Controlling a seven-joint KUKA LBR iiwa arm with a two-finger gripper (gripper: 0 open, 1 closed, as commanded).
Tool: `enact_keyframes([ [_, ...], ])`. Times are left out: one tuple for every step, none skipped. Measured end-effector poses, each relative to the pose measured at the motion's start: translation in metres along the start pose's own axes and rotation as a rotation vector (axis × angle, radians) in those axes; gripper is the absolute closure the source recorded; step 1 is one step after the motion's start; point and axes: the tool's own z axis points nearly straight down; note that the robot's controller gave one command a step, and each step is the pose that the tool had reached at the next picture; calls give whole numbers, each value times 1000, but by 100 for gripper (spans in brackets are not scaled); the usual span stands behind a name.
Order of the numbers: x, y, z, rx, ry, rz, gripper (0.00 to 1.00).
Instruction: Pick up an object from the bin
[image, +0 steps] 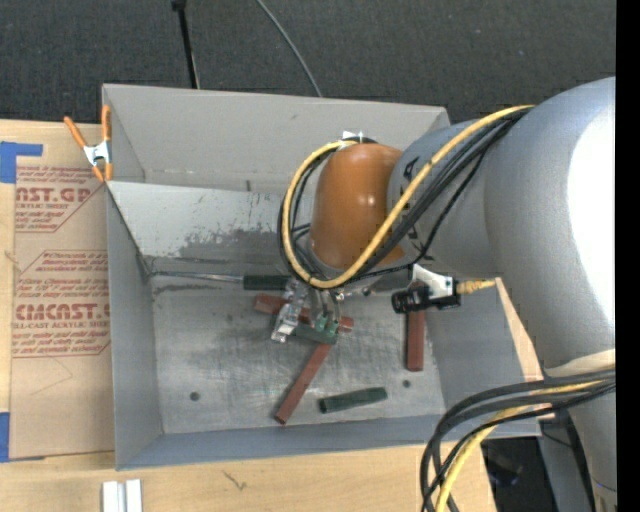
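Pincer (305, 318): grip cannot be told; low at centre of grey metal bin (135, 330). Nearby: flat brown stick (300, 385), dark green rod (352, 400), reddish bar (413, 342).

Colours in the grey bin (200, 130)
Reddish-brown long stick (302, 383), dark green short stick (352, 400), orange cover (350, 195) on the arm.

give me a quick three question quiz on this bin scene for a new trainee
1. Which thing lies furthest right on the floor of the bin? A) long stick B) reddish-brown block C) short rod
2. True or false: the gripper is over the middle of the bin floor.
3. Fill in: the short rod right of the long stick's lower end is dark ____.
Key: 1 B; 2 true; 3 green.
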Motion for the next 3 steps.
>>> enact_keyframes([
  [2, -1, -25, 2, 5, 0, 100],
  [1, 0, -44, 0, 1, 0, 100],
  [0, 0, -54, -1, -3, -1, 100],
])
